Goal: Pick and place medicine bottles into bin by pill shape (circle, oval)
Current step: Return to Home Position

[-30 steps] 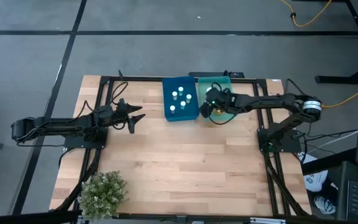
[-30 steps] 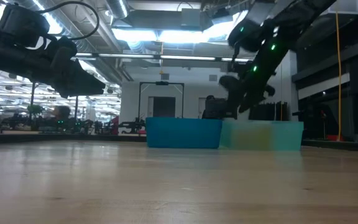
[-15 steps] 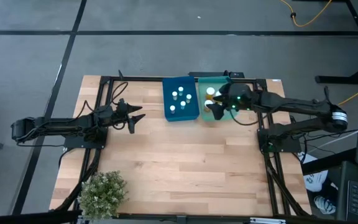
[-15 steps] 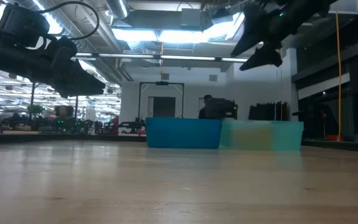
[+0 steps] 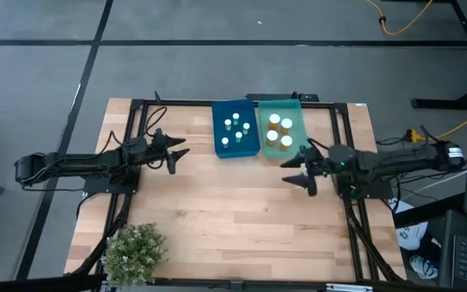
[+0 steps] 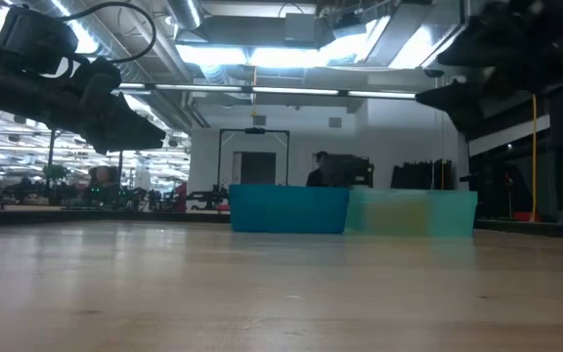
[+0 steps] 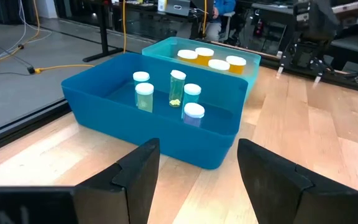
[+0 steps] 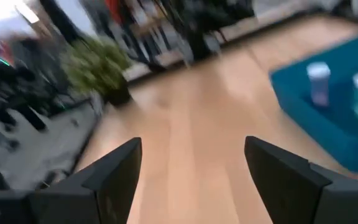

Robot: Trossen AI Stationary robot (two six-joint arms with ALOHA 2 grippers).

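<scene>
Several small whitish bottles with white caps [image 5: 235,130] stand in the blue bin [image 5: 220,144]; they also show in the left wrist view [image 7: 166,94]. Several amber bottles [image 5: 280,131] stand in the teal bin [image 5: 298,122] beside it, also in the left wrist view [image 7: 211,59]. My left gripper [image 5: 178,156] is open and empty, left of the blue bin. My right gripper [image 5: 302,172] is open and empty, above the table just near of the teal bin, pointing toward the table's left.
A green potted plant [image 5: 134,253] stands at the table's near left corner. A black frame [image 5: 343,130] runs along the table's sides. Bare wood [image 5: 233,211] lies between the bins and the near edge.
My right gripper has drawn back from above the teal bin toward the table's near and right side and now hangs open over bare wood. The amber bottles that it covered now show in the teal bin.
</scene>
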